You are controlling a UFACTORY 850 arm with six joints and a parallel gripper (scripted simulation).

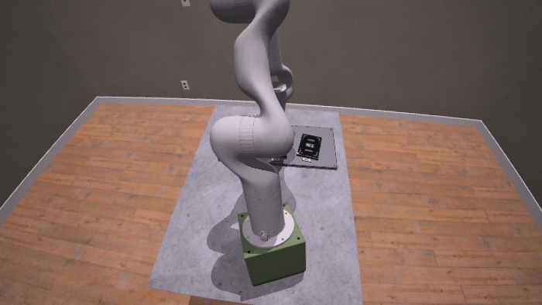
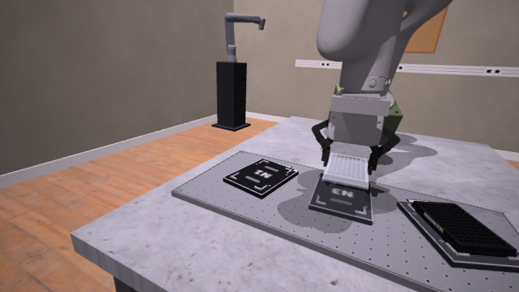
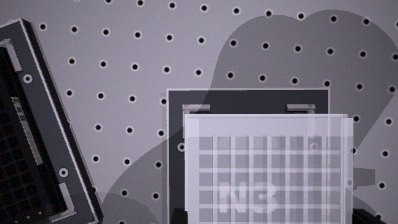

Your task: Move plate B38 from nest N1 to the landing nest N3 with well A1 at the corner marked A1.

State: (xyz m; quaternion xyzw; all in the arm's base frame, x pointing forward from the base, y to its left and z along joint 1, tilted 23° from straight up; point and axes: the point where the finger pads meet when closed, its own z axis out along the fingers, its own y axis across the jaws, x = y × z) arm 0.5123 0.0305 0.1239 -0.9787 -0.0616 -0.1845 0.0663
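My gripper (image 2: 348, 167) is shut on plate B38 (image 2: 346, 171), a clear well plate, gripping it across its width. It hangs level a short way above nest N3 (image 2: 342, 198), the black middle nest on the grey deck. In the wrist view the plate (image 3: 267, 167) covers most of N3 (image 3: 247, 102), and the N3 lettering shows through it. The nest's far locators stick out just past the plate's edge. I cannot read the plate's label. Black plate B83 (image 2: 463, 227) lies in nest N2 (image 2: 450, 246) to the left; it also shows at the wrist view's left edge (image 3: 17, 150).
Nest N1 (image 2: 261, 178) stands empty on the perforated deck plate (image 2: 282, 219), right of N3. It also shows in the top view (image 1: 310, 146), where my arm hides the gripper. A black pedestal with a small arm (image 2: 231, 94) stands on the floor far behind.
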